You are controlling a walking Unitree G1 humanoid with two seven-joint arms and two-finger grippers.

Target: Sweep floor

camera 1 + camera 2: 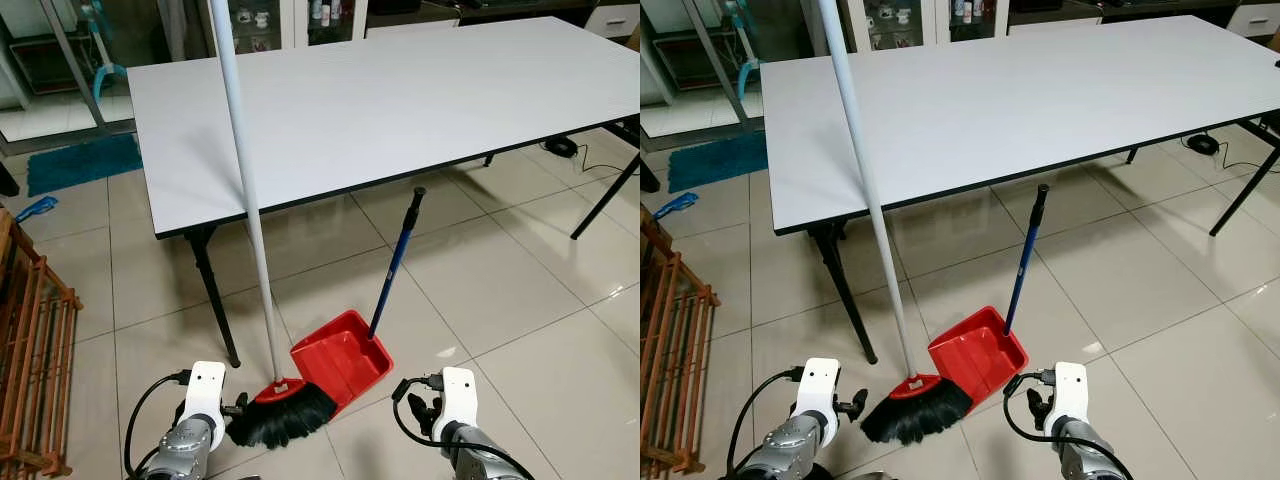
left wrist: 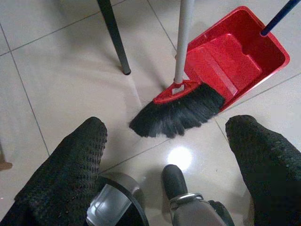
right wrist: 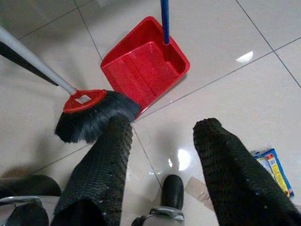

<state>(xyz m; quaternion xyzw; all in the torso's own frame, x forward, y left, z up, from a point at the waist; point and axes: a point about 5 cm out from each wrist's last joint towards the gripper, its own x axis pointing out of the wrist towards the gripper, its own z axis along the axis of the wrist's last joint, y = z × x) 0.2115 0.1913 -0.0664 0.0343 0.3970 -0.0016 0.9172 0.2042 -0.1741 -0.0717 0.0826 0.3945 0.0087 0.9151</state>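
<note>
Both claws are spread wide and holding nothing. My left gripper (image 2: 164, 146) hangs high over the tiles, its two black fingers (image 2: 70, 165) well apart, and looking along them I see the broom head just ahead on the floor. My right gripper (image 3: 160, 155) is the same — fingers parted, empty, pointed down at the tiles near the mouth of the dustpan.

As I judge it, sweeping has not started. I have only come up to the tools. The broom (image 1: 283, 410) stands with its black bristles on the floor and its long white handle (image 1: 243, 180) leaning up against the edge of the white table (image 1: 400, 100), beside the table's front leg (image 1: 212, 290). The red dustpan (image 1: 342, 358) sits on the tiles touching the bristles on their right side, its blue handle (image 1: 396, 262) rising towards the table edge. The pan looks empty.

There is at least something to sweep: in the right wrist view a small blue and yellow wrapper (image 3: 273, 170) lies on the tile near my right fingers, with a scrap of pale paper (image 3: 194, 187) near it. I cannot make out any dust or finer dirt on the glossy floor.

So everything is left to do — take the broom handle with one claw, probably the left since it is nearer, get the dustpan handle with the other, gather the litter, and push it into the pan.
</note>
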